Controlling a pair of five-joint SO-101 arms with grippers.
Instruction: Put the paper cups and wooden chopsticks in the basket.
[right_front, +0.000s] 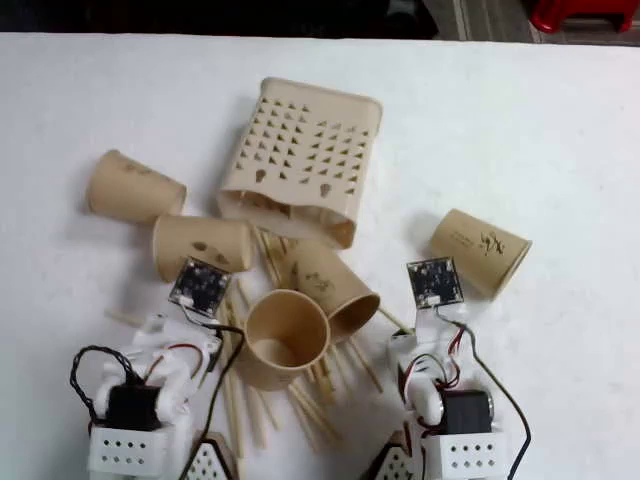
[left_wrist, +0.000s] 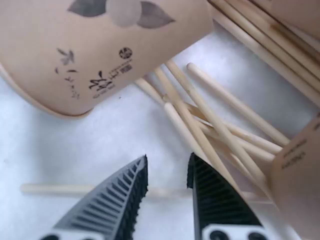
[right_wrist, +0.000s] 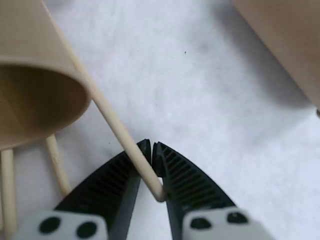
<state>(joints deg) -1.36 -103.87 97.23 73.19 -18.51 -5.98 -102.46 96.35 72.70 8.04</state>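
**Left gripper** (left_wrist: 167, 159): jaws a narrow gap apart, nothing between them, low over the white table (left_wrist: 100, 145). A loose chopstick (left_wrist: 60, 189) lies crosswise on the table right at the tips (whether they touch, cannot tell).

**Right gripper** (right_wrist: 151, 146): jaws pinched on the end of a held chopstick (right_wrist: 107, 117). The stick slants away from the tips and passes against the rim of a tipped cup (right_wrist: 35, 95) lying on its side.

**High view, near edge:** left arm (right_front: 150, 385) and right arm (right_front: 445, 400) sit side by side, with the chopstick pile (right_front: 300, 395) fanned out on the table between them.

**Middle:** an upright cup (right_front: 285, 335) stands mouth-up on the pile, touching the tipped cup just beyond it. A left cup (right_front: 200, 247) lies on its side just past the left arm, and a far-left cup (right_front: 135, 187) lies on its side beyond that. A right cup (right_front: 480, 250), also on its side, lies past the right arm, apart from the pile.

**Far:** the basket (right_front: 300, 160) lies toppled, perforated wall up, opening toward the arms. All five cups are outside it on the table.
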